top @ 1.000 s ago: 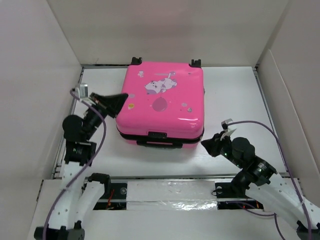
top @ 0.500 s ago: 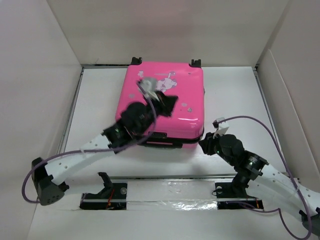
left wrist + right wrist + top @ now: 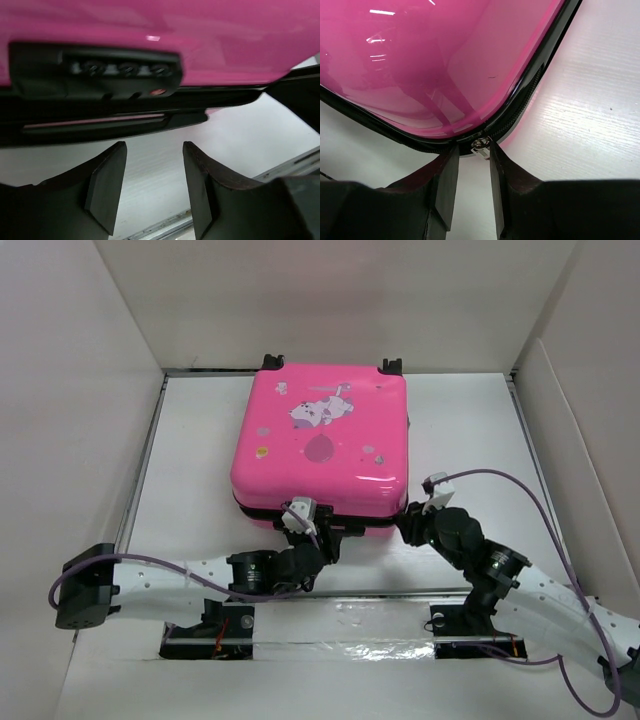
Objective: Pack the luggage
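Note:
The luggage (image 3: 320,440), a bright pink suitcase with a cartoon print, lies flat and closed at the back middle of the table. My left gripper (image 3: 322,530) is low at its front side, just before the black handle (image 3: 115,122) and the number lock (image 3: 120,70). In the left wrist view the left gripper (image 3: 154,150) is open with only white table between its fingers. My right gripper (image 3: 408,523) is at the near right corner. In the right wrist view the right gripper (image 3: 472,150) is open, with the metal zipper pull (image 3: 481,146) between its fingertips, close to the right one.
White walls (image 3: 80,440) enclose the table on the left, back and right. A metal rail (image 3: 340,625) runs along the near edge between the arm bases. Purple cables (image 3: 500,478) loop off both arms. Black wheels (image 3: 390,365) stick out at the suitcase's far side.
My left arm swung from the suitcase's left side, across the lid, down to its front handle, and its jaws opened. My right gripper stayed at the near right corner and opened wider.

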Robot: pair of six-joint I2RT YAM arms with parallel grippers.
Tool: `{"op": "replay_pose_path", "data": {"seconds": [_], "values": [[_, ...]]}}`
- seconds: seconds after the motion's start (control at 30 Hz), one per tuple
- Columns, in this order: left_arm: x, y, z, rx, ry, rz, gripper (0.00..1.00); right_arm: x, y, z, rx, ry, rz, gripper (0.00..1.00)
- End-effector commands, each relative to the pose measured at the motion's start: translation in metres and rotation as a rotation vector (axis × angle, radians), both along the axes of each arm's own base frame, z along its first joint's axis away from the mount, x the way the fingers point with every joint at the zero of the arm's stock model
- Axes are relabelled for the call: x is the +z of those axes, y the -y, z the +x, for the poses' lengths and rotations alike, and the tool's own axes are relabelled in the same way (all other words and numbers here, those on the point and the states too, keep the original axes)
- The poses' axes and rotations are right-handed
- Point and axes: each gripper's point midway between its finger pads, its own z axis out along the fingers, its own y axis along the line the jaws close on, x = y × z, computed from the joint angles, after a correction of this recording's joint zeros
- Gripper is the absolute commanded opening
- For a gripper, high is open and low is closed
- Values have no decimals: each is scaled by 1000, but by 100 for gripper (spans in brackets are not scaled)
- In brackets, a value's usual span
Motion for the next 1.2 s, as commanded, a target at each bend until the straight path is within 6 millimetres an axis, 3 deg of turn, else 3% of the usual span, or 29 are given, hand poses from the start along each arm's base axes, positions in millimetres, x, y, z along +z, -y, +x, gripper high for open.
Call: {"op": "replay_pose_path", "data": {"seconds": [0.0,0.23,0.4,0.6,0.87,1.17], "values": [[-8,-11,9,121,-60,-124,46,22,-10,13,-2,86,40,36],[-33,-13,10,109,-103,-129,49,18,-9,19,-26,76,-5,29],[-35,-7,12,96,-88,-117,49,11,-5,18,-40,59,-18,16],[-31,-8,37,121,-63,-139,48,0,-7,13,-30,29,-2,0],[-24,-1,61,107,-26,-153,46,7,-18,3,52,19,39,0],[-3,30,79,56,26,-188,44,22,-44,-17,162,16,63,0]]}}
